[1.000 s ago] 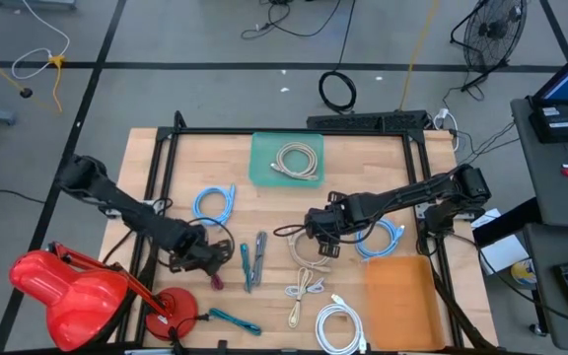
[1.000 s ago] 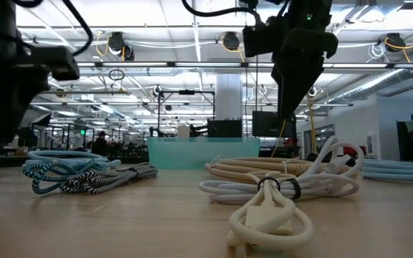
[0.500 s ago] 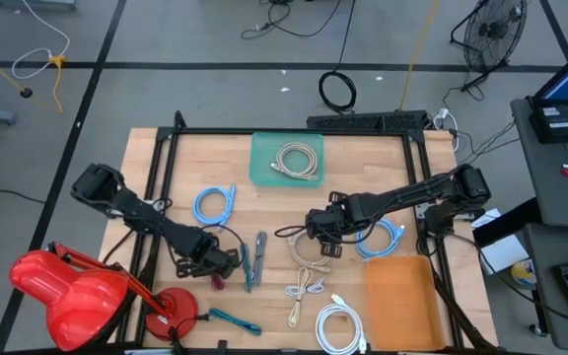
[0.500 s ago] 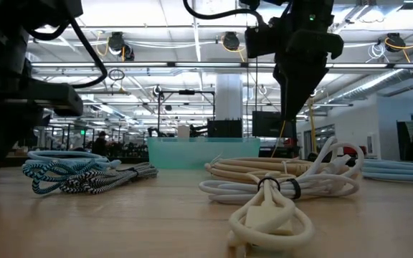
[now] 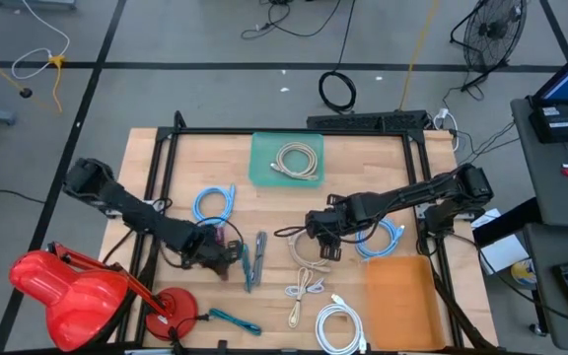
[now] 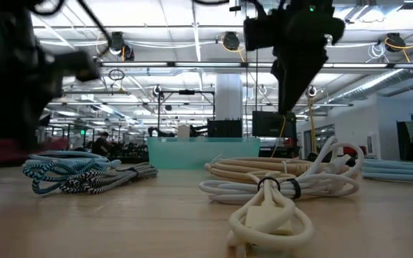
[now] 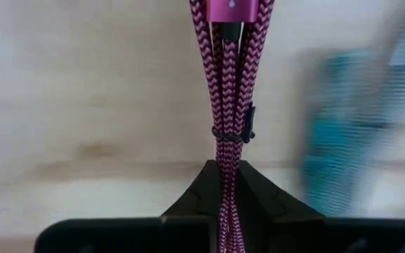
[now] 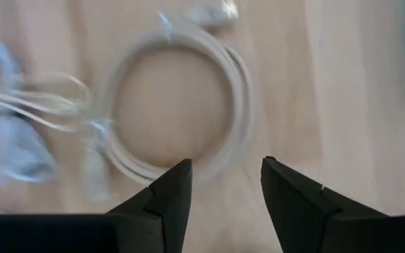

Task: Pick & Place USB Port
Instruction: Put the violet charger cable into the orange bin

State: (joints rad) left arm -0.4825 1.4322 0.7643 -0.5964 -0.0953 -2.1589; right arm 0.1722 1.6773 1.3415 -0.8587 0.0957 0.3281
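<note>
At the surface's (image 5: pixel 264 202) left front, the left tool (image 7: pixel 228 184) pinches the magenta cable (image 7: pixel 229 105) by its bundled strands, seemingly to lift it clear, while the right tool (image 8: pixel 225 184) hangs spread above a cream coil (image 8: pixel 174 105).

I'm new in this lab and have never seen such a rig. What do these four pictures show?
Two dark robot arms work at a wooden table. One picture looks straight down, one looks level across the tabletop, and two come from cameras on the arms' wrists. Coiled cables lie about, one in a teal tray; an orange tray sits near the right arm. The left gripper is shut on a pink braided cable. The right gripper hangs open above a cream cable coil, holding nothing.
</note>
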